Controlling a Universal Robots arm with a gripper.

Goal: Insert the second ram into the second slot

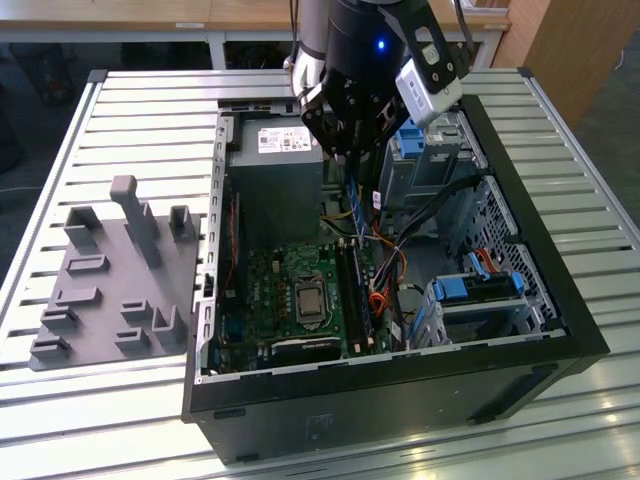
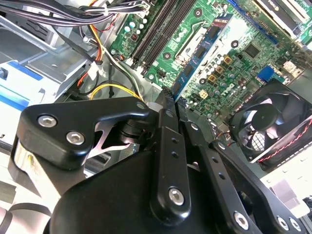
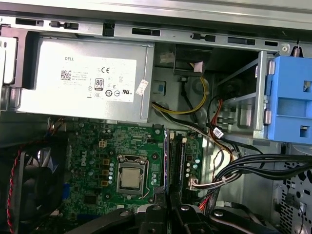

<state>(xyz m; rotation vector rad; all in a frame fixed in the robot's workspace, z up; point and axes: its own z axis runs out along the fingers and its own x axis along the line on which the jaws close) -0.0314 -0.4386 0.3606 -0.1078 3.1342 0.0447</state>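
Note:
My gripper (image 1: 352, 186) hangs inside the open computer case (image 1: 520, 200) and is shut on the second ram (image 1: 353, 210), a thin dark blue stick held on edge. In the second wrist view the ram (image 2: 204, 46) runs out from between the black fingers (image 2: 165, 117) over the green motherboard (image 2: 234, 63). It hangs above the far end of the long black memory slots (image 1: 348, 285), without touching them. In the first wrist view the ram (image 3: 167, 161) appears edge-on in line with the slots (image 3: 176, 161), ahead of the gripper (image 3: 168, 204). Which slot it is over I cannot tell.
A grey power supply (image 1: 272, 165) fills the case's far corner. Loose cables (image 1: 400, 225) cross beside the slots, near the blue drive-bay clips (image 1: 480, 285). The processor socket (image 1: 305, 298) and a black fan (image 2: 270, 122) lie on the slots' other side. A grey fixture plate (image 1: 110, 290) lies at the exterior view's left.

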